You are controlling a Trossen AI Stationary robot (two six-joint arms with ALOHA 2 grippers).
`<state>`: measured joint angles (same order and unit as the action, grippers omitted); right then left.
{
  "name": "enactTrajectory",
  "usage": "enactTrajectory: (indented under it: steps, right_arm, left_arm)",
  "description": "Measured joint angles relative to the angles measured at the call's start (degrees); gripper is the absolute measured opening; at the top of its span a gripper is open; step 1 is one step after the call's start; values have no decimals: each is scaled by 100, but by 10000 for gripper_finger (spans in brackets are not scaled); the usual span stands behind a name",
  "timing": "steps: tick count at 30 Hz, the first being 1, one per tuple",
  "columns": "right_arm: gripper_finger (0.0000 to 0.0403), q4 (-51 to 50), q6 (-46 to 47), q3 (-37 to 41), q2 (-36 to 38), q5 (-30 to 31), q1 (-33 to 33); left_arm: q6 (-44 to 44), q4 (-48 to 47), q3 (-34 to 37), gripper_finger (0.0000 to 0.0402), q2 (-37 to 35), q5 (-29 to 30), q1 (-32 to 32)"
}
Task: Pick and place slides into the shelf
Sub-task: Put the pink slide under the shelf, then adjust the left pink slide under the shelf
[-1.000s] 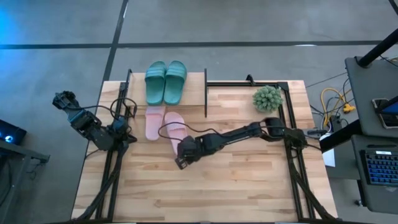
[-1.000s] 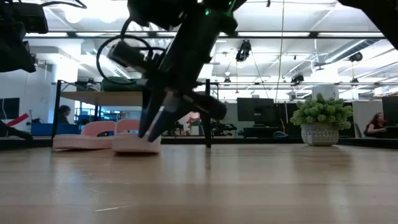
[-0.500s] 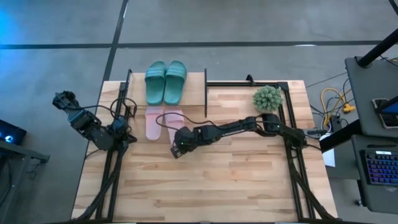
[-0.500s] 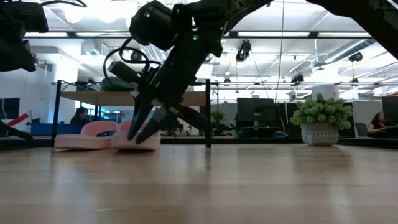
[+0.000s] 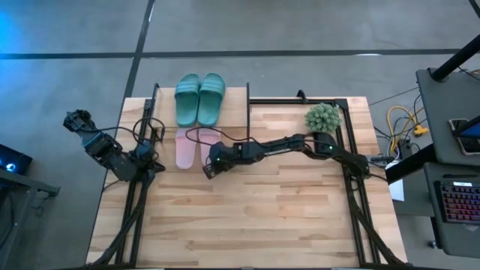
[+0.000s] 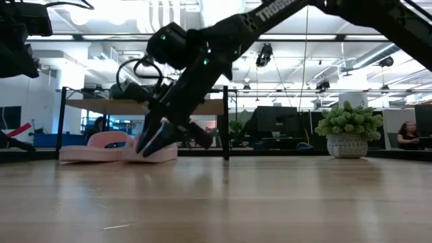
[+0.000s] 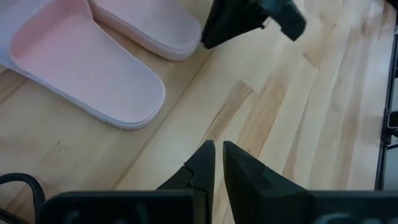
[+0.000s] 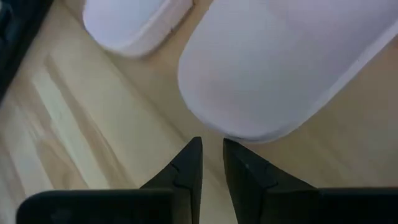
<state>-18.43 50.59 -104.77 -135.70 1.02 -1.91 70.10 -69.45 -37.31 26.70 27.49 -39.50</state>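
Note:
Two teal slides (image 5: 199, 98) lie side by side on the shelf's top board (image 5: 236, 105). Two pale pink slides lie flat on the table at the shelf's front, the left one (image 5: 184, 147) and the right one (image 5: 211, 142). Both also show in the low view (image 6: 108, 150). My right gripper (image 5: 209, 169) is slightly open at the near end of the right pink slide (image 8: 280, 68). My left gripper (image 7: 217, 151) is shut and empty, well above the table at its left edge, near the left pink slide (image 7: 81, 68). My right gripper has its slightly open fingertips (image 8: 189, 158) against the heel edge (image 8: 249, 134) of the right pink slide, at the slide's near end. The fingers slant down from the right, across the slide's length. The slide lies flat on the table.
A fuzzy green plant in a pot (image 5: 322, 118) stands at the far right, with a black frame rail (image 5: 300, 100) beside it. The shelf's thin black legs (image 6: 226, 125) stand on both sides of the pink slides. Bare wood (image 5: 247, 217) fills the near half.
My right gripper has gone toward the table's far edge and a little left, tipping lower, with its slightly open fingers behind the right pink slide. That slide has slid toward the shelf and turned from slanted to parallel with the left pink slide.

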Motion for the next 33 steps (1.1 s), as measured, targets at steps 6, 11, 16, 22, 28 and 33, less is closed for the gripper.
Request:
enactTrajectory:
  steps: [6, 11, 16, 22, 28, 33]
  right_arm:
    - [59, 612, 35, -98, -225, -228, -33]
    - [59, 437, -19, -170, -276, 203, -31]
    - [59, 372, -114, -203, -278, 755, -66]
    - [59, 389, -134, -205, -278, 799, -203]
    - [59, 415, -134, -204, -278, 520, -294]
    - [59, 497, -113, -269, -280, -386, -246]
  left_arm:
    - [14, 0, -8, 17, 2, -1, -1]
    - [39, 15, -13, 17, 3, 0, 0]
    - [156, 2, -13, 17, 13, 2, 1]
    - [156, 2, -6, 17, 2, 0, 0]
    - [156, 2, -3, 17, 2, 1, 1]
    - [156, 2, -3, 17, 4, 2, -1]
